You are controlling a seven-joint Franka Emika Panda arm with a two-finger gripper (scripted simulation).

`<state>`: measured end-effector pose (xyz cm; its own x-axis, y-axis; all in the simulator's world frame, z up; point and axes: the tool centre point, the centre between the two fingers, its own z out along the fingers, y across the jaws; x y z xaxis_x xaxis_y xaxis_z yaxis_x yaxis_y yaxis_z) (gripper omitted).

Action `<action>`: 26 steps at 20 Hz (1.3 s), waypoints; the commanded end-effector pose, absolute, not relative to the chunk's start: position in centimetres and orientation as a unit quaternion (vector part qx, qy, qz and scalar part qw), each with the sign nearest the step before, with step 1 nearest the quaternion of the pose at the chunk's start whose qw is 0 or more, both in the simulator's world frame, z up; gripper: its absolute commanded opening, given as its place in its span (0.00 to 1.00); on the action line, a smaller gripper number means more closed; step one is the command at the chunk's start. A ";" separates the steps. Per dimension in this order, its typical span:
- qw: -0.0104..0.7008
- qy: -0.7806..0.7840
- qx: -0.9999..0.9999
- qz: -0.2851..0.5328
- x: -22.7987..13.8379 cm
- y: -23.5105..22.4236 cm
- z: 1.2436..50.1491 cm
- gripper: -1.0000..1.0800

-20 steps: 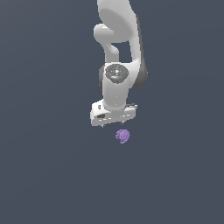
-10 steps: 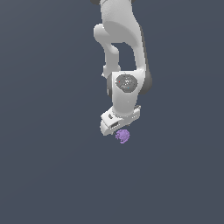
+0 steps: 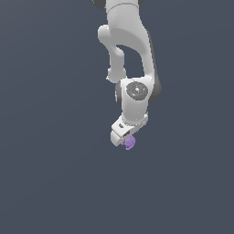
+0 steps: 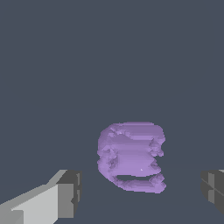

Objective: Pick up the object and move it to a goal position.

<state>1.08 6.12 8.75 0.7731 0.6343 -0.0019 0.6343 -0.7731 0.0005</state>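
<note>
The object is a small lumpy purple blob (image 3: 130,142) on the plain grey surface. In the exterior view it shows just under the white gripper head (image 3: 123,132), partly covered by it. In the wrist view the blob (image 4: 131,156) lies between the two dark-tipped fingers, one finger (image 4: 69,194) on one side and the other (image 4: 213,190) on the far side. My gripper (image 4: 141,192) is open, with a clear gap between each pad and the blob. It holds nothing.
The white arm (image 3: 128,50) comes down from the top of the exterior view. The surface (image 3: 55,173) around it is a flat dark grey with no other objects in sight.
The gripper head has come down and turned over the blob. It was above and apart from the blob a second ago; now the fingers straddle it.
</note>
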 end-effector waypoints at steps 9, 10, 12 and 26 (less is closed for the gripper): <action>0.000 0.342 0.940 0.000 1.1 6.3 7.3 0.96; 0.000 0.342 0.940 0.000 1.0 6.2 6.8 0.96; 0.000 0.343 0.939 0.000 1.0 6.3 5.6 0.96; 0.000 0.344 0.939 0.000 1.1 6.3 3.6 0.00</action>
<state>1.13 6.28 3.69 0.7640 0.6452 0.0008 0.6452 -0.7640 0.0008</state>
